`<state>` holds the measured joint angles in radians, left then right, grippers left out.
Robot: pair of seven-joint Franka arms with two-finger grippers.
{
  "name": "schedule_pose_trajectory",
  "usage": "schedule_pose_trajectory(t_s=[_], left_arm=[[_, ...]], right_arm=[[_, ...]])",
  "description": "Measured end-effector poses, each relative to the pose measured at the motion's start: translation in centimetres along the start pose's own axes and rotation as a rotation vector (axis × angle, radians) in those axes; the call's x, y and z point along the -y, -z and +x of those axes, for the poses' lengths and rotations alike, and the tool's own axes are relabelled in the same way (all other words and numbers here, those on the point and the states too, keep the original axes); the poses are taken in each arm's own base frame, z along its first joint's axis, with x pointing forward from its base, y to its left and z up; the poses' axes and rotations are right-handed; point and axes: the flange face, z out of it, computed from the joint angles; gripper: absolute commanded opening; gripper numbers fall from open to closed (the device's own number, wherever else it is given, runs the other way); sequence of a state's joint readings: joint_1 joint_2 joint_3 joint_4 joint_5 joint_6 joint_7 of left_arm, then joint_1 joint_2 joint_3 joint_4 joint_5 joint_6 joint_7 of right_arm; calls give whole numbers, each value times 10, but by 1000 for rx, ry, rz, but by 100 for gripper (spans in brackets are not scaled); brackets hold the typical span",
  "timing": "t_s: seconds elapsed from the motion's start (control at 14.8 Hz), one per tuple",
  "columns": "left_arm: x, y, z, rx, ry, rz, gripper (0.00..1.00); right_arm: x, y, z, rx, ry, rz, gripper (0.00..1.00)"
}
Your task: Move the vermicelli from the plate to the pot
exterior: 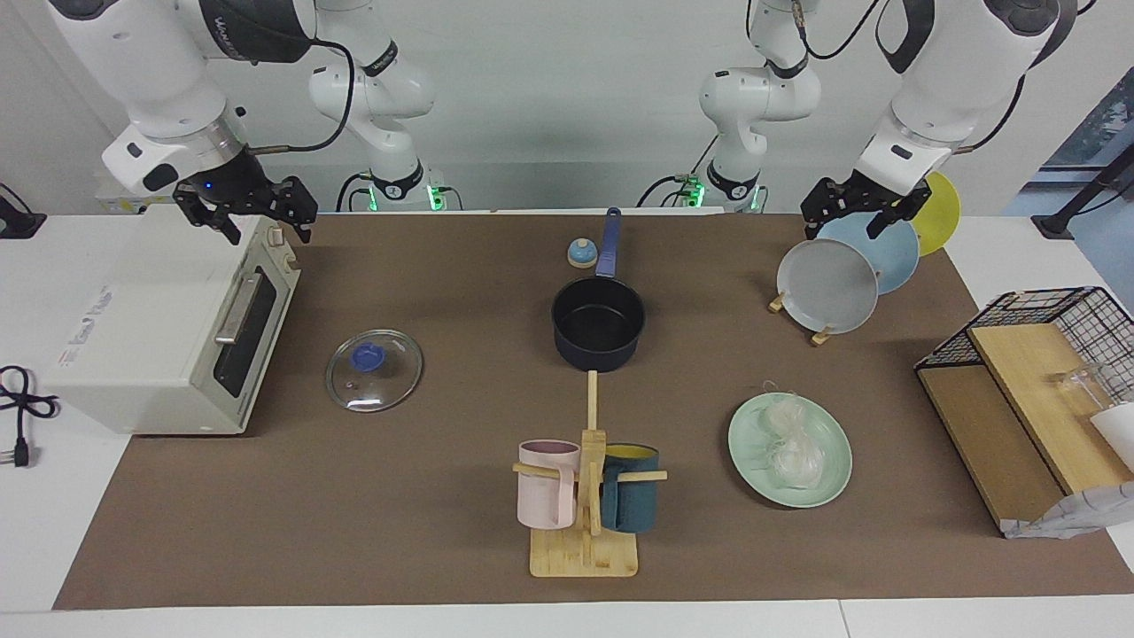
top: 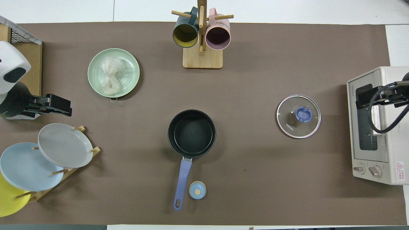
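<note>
The vermicelli (exterior: 788,443) (top: 111,76) lies as a whitish clump on the mint-green plate (exterior: 831,465) (top: 131,68), toward the left arm's end of the table and farther from the robots than the pot. The dark pot (exterior: 598,323) (top: 191,133) stands empty mid-table, its blue handle pointing toward the robots. My left gripper (exterior: 849,217) (top: 65,107) hangs open over the plate rack, holding nothing. My right gripper (exterior: 257,217) (top: 364,99) hangs open above the toaster oven, also holding nothing.
A glass lid (exterior: 374,369) lies between the pot and the toaster oven (exterior: 168,328). A mug tree (exterior: 585,496) with pink and teal mugs stands farther out than the pot. A rack holds grey (exterior: 828,285), light blue and yellow plates. A small blue bell (exterior: 581,254) sits beside the pot handle.
</note>
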<state>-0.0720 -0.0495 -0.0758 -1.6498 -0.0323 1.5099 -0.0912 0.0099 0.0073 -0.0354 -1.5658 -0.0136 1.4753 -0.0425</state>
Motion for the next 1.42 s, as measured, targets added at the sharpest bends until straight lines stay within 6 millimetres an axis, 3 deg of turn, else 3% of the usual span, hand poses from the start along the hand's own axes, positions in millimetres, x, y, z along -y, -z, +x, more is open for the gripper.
schedule_pose_trajectory(t_s=[0.61, 0.74, 1.01, 1.42], left_arm=[[0, 0, 0, 0, 0, 0, 100], [0, 0, 0, 0, 0, 0, 100], [0, 0, 0, 0, 0, 0, 100], [0, 3, 3, -28, 2, -3, 100]], right_arm=[[7, 0, 4, -29, 13, -1, 100], [8, -9, 11, -66, 14, 4, 100], [22, -64, 32, -107, 26, 43, 100], [42, -191, 54, -102, 55, 37, 100]])
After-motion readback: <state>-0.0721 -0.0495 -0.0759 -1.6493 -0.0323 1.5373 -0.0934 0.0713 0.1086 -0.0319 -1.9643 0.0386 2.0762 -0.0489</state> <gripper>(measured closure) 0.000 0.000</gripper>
